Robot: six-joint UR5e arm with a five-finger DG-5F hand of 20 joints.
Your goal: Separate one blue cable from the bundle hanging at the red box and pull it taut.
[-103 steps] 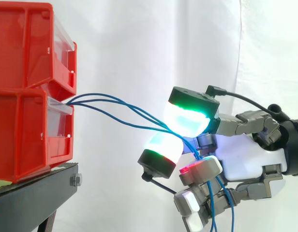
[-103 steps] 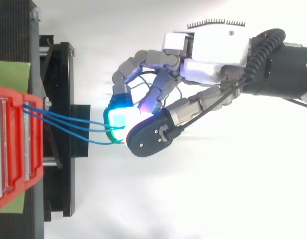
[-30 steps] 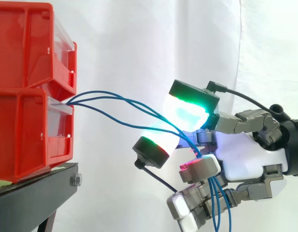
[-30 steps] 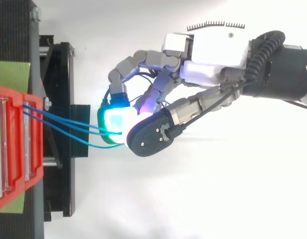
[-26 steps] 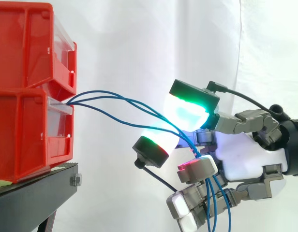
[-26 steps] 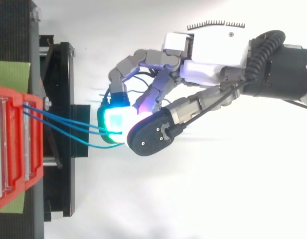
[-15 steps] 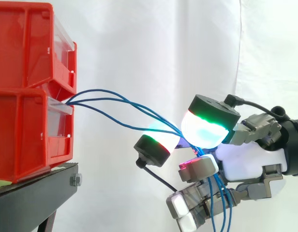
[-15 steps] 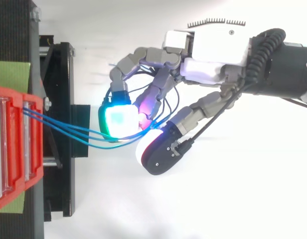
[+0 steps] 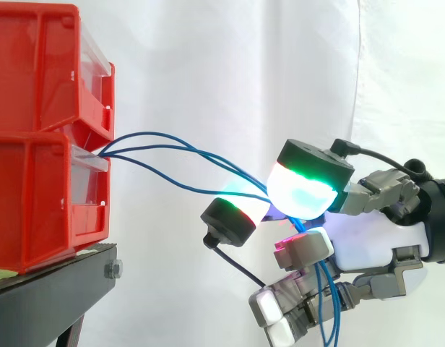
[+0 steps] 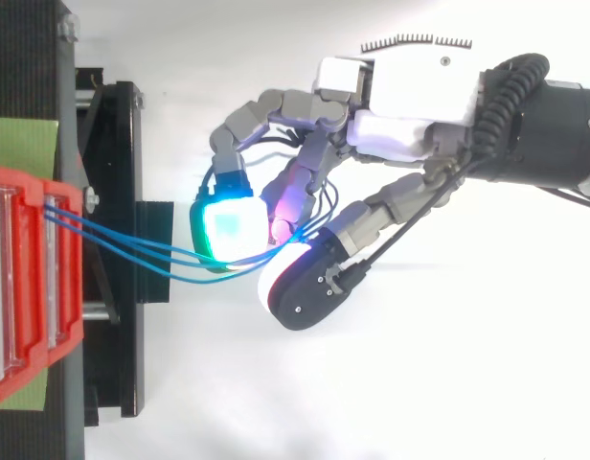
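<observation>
Three blue cables (image 9: 114,150) leave the front of the lower red bin (image 9: 42,202), which sits near the right edge of the stand (image 9: 56,296). They run in loose arcs rightward into the hand (image 9: 374,238). There they pass together between a cyan-glowing finger pad (image 10: 228,225) and the thumb pad, then hang down past the curled fingers. The hand is closed around all three cables, none drawn apart from the others.

Overall: super bright, even light, barely any shadows.
Curtain (image 9: 208,72): white, near blown out, faint fold shading.
Contrast: blue cables (image 9: 208,191) stand out dark against it.
Glow: hand's (image 10: 410,105) pads (image 9: 302,191) shine cyan and green, magenta tint on fingers (image 10: 287,203).
</observation>
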